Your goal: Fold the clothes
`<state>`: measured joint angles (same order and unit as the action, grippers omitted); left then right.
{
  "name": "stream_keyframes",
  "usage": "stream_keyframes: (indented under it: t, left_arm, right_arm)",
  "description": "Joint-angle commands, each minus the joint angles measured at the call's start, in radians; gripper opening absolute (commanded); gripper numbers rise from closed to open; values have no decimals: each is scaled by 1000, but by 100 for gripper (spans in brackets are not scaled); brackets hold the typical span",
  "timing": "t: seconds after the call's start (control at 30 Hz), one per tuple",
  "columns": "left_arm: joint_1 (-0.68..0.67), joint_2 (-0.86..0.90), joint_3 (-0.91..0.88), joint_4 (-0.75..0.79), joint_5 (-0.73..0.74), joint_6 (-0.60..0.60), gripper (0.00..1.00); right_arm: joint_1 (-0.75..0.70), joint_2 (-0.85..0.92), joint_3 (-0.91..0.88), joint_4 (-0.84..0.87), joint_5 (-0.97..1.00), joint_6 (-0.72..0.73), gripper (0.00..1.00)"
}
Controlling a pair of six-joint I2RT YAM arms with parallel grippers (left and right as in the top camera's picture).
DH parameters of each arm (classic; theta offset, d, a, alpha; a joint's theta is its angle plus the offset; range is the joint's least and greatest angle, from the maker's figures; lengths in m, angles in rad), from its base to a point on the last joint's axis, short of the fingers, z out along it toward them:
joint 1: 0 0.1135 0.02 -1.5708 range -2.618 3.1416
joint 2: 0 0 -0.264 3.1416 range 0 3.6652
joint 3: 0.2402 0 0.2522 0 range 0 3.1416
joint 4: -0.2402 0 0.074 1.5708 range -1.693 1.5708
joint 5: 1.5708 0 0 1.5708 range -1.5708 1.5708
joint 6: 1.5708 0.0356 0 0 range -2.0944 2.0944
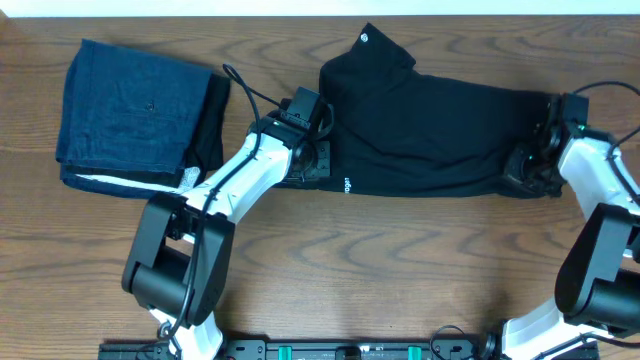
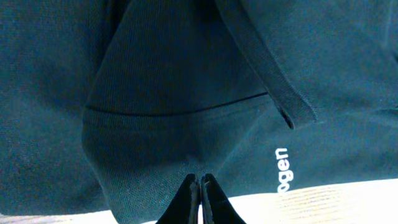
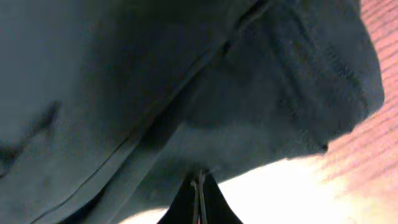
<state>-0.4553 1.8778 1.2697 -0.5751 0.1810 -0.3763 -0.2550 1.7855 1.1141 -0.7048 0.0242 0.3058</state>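
Brown wood-grain table (image 1: pixel 400 260) fills the overhead view, with both arm bases at the near edge. Just past them, a soft black collared shirt (image 1: pixel 430 130) lies as a long band across centre-right. The left gripper (image 2: pixel 200 183) is at its left end, fingers pinched together on hem fabric right by the white lettering (image 2: pixel 283 168). The right gripper (image 3: pixel 199 180) is at the right end, jaws closed on a bunched fold. Further back, a small round white logo (image 1: pixel 364 40) shows. Far left sits a folded dark-blue denim-like garment (image 1: pixel 135 105).
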Motion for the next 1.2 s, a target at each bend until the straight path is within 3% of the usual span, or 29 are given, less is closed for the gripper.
stream_keyframes:
  t: [0.0, 0.47, 0.6, 1.17]
  left_arm:
    - [0, 14, -7, 1, 6, -10, 6]
    - [1, 104, -7, 34, 5, -9, 6]
    - [2, 103, -7, 3, -58, -3, 6]
    - [2, 103, -7, -53, -145, 70, 6]
  right_arm:
    - [-31, 6, -67, 66, 48, 18, 1]
    - [-87, 6, -142, 175, 79, 20, 1]
    - [-105, 6, -132, 176, 154, 50, 1]
    - [-220, 6, -123, 309, 126, 63, 6]
